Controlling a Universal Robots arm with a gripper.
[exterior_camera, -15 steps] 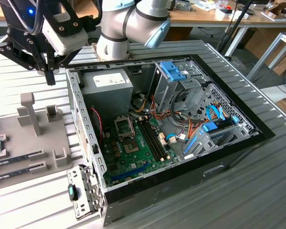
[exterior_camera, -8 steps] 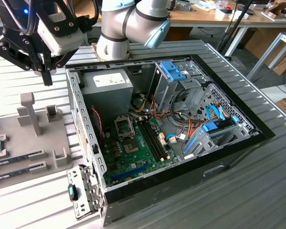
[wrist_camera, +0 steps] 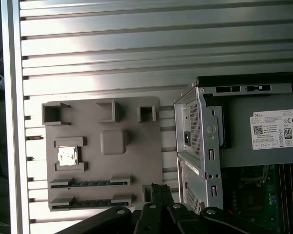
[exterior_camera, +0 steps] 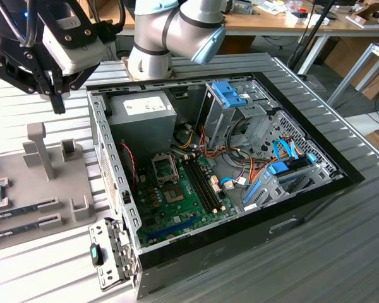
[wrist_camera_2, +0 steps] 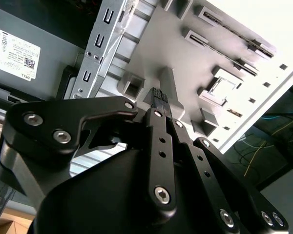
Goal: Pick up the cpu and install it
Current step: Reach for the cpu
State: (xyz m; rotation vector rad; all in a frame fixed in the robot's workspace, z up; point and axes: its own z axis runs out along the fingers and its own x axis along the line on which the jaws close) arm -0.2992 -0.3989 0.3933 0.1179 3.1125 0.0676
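The arm (exterior_camera: 177, 31) reaches from its base behind the computer case (exterior_camera: 240, 252) toward the exterior view's left. Its wrist is bent so the black tool (exterior_camera: 55, 95) points down over the grey tray (exterior_camera: 19, 183). The tool's fingers are pinched together with nothing between them. Their tips hang in the air above the tray's upright post (exterior_camera: 38, 148), clear of it and just outside the case's perforated metal edge.

The cpu (wrist_camera: 67, 156) lies flat in its own square holder on the tray, apart from the tool and on the far side of the tray from the case. In the exterior view it sits at the picture's left border. Two memory sticks (wrist_camera: 90, 183) lie in long slots beside it.

The tray rests on a ribbed aluminium desk (wrist_camera: 112, 48) that has bare grooved surface beyond the tray. The case lies open on its side, and its steel rim stands between the tray and the interior. Inside it, the green motherboard (exterior_camera: 177, 202) carries a metal-framed socket (exterior_camera: 164, 167), below a grey power supply (exterior_camera: 142, 113) and next to bundles of coloured cables. The tray is matt grey, with blocky raised pockets.
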